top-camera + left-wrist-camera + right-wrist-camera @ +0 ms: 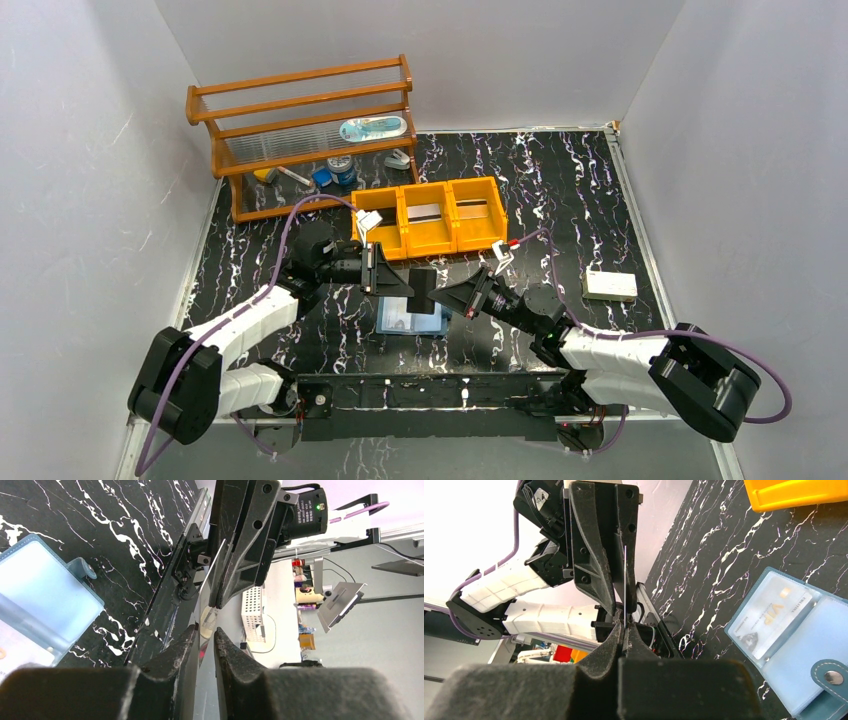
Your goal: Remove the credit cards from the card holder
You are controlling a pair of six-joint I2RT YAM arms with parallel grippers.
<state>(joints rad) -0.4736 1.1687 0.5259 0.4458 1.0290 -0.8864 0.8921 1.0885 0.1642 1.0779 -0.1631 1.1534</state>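
Right fingers (610,641) pinch card (422,290), left fingers (175,652): grip unclear; black marbled table (560,190), white walls (80,150)

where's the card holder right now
In the top view the card holder lies open on the table, around its middle, just nearer than the orange tray.

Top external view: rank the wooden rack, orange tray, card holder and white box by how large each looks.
1. wooden rack
2. orange tray
3. card holder, partly hidden, so its lead over the next item is unsure
4. white box
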